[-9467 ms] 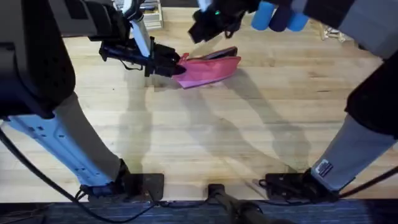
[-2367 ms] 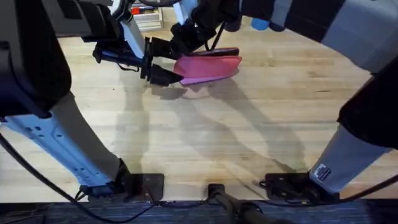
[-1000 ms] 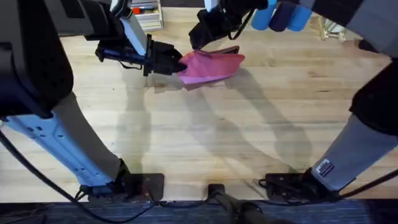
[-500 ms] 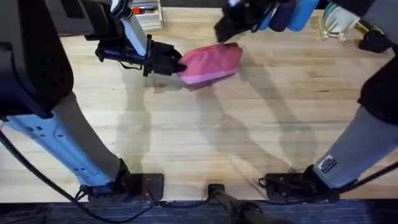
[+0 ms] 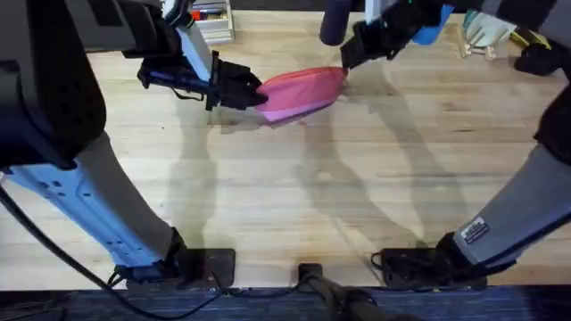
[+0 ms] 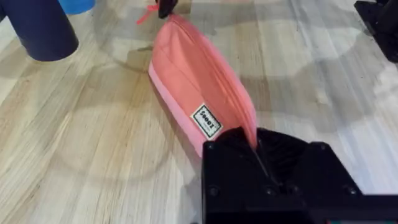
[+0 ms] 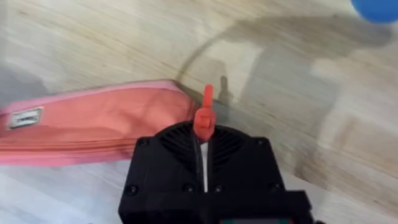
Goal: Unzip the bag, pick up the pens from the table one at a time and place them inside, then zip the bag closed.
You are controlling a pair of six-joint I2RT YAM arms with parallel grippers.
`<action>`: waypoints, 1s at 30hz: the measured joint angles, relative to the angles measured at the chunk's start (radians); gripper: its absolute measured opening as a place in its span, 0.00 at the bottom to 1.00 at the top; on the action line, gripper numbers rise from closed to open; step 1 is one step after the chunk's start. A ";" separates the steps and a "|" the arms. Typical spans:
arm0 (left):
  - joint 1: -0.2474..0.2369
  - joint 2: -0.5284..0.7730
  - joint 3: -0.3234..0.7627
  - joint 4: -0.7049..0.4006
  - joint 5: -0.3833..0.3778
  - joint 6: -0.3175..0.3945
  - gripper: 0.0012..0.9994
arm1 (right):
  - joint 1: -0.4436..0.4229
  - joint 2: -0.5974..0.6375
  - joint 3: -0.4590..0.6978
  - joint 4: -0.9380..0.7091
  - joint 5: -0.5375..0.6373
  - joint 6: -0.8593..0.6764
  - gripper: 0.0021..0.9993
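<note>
Pink bag [image 5: 302, 92] held upright, zipped, over the desk [image 5: 339, 196], upper middle of the overhead frame, tilted with its right end higher. Left end pinched between the left fingers [image 5: 252, 93], clamped on the fabric beside a small white label [image 6: 206, 121]. At the right end, right fingers [image 5: 346, 61] closed narrowly on the red zipper pull [image 7: 203, 114]. Blue cylinder [image 5: 430, 27] near the top right of the overhead frame, past the bag.

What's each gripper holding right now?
Left gripper: shut on one end of the pink pencil pouch.
Right gripper: shut on the red zipper pull.
</note>
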 joint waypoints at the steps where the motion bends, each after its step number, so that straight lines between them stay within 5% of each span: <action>1: 0.000 0.000 0.000 0.000 0.000 0.000 0.04 | -0.006 -0.004 -0.026 0.030 -0.004 0.000 0.03; 8: -0.002 0.000 0.000 -0.002 0.002 0.000 0.04 | -0.053 -0.024 -0.164 0.185 -0.060 0.051 0.03; 16: -0.008 0.000 0.000 -0.004 0.001 0.000 0.04 | -0.079 -0.034 -0.188 0.187 -0.099 0.111 0.05; 20: 0.000 0.000 0.000 -0.009 -0.027 0.000 0.04 | -0.091 -0.084 -0.200 0.183 0.004 0.113 0.39; 24: 0.013 0.000 0.000 -0.011 -0.042 0.000 0.04 | -0.093 -0.189 -0.202 0.155 0.074 0.110 0.96; 29: 0.014 0.000 0.000 -0.011 -0.048 0.000 0.05 | -0.049 -0.339 -0.202 0.107 0.100 0.109 1.00; 30: 0.014 0.000 0.000 -0.012 -0.046 0.003 0.17 | -0.041 -0.362 -0.202 0.104 0.101 0.109 1.00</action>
